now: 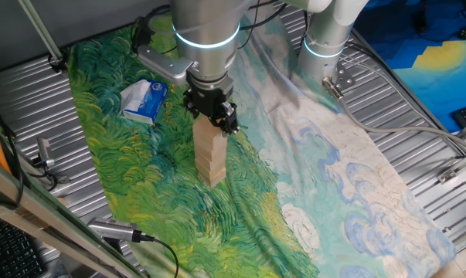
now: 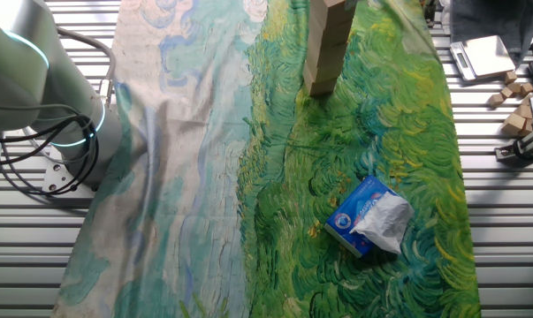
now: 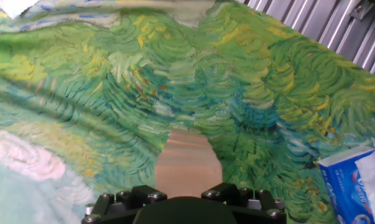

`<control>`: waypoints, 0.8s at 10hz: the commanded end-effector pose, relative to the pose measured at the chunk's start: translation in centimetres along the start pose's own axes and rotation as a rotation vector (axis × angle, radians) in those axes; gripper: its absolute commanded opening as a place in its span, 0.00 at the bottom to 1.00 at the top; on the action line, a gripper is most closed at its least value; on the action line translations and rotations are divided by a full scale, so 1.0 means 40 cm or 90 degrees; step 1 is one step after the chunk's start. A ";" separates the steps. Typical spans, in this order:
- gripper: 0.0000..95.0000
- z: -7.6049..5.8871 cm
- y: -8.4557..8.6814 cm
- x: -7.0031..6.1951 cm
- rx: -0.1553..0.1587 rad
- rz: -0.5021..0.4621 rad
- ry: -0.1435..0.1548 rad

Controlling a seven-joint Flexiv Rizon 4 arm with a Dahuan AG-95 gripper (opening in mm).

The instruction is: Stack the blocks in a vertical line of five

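A vertical stack of tan wooden blocks (image 1: 210,158) stands on the green part of the painted cloth. It also shows in the other fixed view (image 2: 326,44), where its top is cut off by the frame edge. My gripper (image 1: 212,123) is straight above the stack, with its fingers down on both sides of the top block. In the hand view the top block (image 3: 188,158) fills the gap between the black fingers of the gripper (image 3: 187,202). The jaws stand open. I cannot count the blocks exactly.
A blue-and-white soft packet (image 1: 144,100) lies on the cloth near the stack; it also shows in the other fixed view (image 2: 369,215) and in the hand view (image 3: 355,180). Loose wooden pieces (image 2: 516,113) and a small scale (image 2: 485,55) sit on the metal grating beside the cloth.
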State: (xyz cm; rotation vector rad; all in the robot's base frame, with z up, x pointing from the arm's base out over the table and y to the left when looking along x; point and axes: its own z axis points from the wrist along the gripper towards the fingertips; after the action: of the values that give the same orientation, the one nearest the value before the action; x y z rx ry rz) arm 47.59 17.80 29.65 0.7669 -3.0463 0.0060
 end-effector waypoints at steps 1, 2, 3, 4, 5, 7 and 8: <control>0.80 -0.026 0.000 -0.003 -0.002 0.006 0.008; 0.80 -0.040 -0.009 -0.004 -0.002 0.013 0.010; 0.00 -0.063 -0.026 -0.010 0.007 0.022 0.015; 0.00 -0.087 -0.043 -0.019 0.011 0.015 0.037; 0.00 -0.098 -0.052 -0.025 0.016 0.007 0.049; 0.00 -0.114 -0.062 -0.029 0.016 0.008 0.051; 0.00 -0.116 -0.063 -0.028 0.016 0.007 0.050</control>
State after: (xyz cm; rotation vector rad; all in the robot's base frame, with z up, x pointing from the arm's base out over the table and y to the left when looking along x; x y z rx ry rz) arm 50.07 16.30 34.53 0.7359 -2.9649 0.0734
